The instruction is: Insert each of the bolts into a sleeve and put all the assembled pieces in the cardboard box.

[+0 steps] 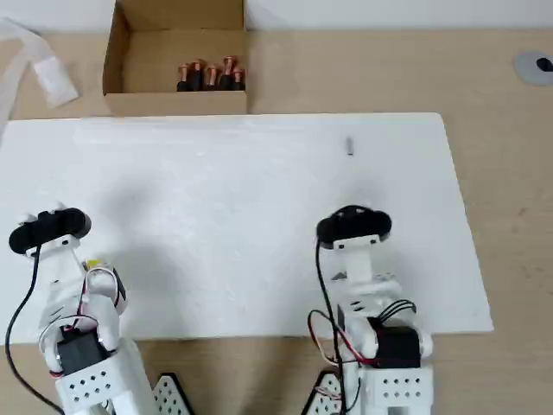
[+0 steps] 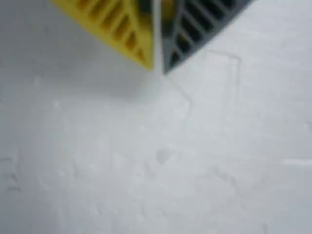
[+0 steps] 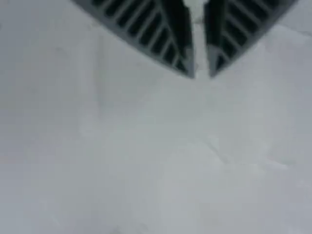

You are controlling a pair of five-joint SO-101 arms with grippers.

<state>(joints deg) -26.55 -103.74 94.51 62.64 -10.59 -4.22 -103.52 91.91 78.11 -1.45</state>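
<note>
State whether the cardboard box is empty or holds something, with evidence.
Not empty: the cardboard box holds several copper-and-black pieces grouped against its near wall.

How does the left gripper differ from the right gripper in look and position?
Colour: the left gripper has one yellow finger and one dark grey finger; the right gripper has two dark grey fingers. Position: the left arm sits at the left edge of the white board; the right arm sits farther in, right of the middle. Both grippers are shut, empty, over the board.

White arms [image 1: 86, 380] with black motors [image 1: 399, 346], red-black cables [image 1: 320, 277]; left tool [image 2: 157, 66] yellow and grey, ribbed.
</note>
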